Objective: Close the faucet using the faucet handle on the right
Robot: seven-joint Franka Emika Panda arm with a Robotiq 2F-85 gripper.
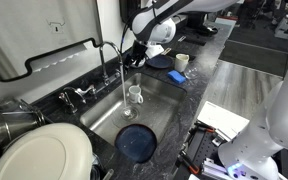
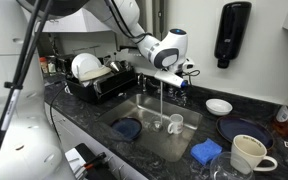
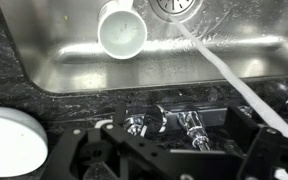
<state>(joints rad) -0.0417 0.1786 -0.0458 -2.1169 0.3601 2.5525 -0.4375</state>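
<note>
Wrist view only: gripper (image 3: 172,150) fingers spread wide, near faucet handle (image 3: 194,126), contact unclear. An exterior view adds the faucet (image 1: 106,50) arch and water (image 1: 124,85) streaming down beside white mug (image 1: 134,96).

Arm (image 2: 130,24) angled downward, gripper (image 3: 174,138) jaws spread apart.

Dark speckled countertop (image 2: 79,112) carries dish rack (image 2: 96,85), white bowl (image 2: 219,106), blue plate (image 2: 242,131), mug (image 2: 246,154), blue sponge (image 2: 206,151).

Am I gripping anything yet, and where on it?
Nothing yet: the gripper hangs open above the faucet handle, fingers not on it.
</note>
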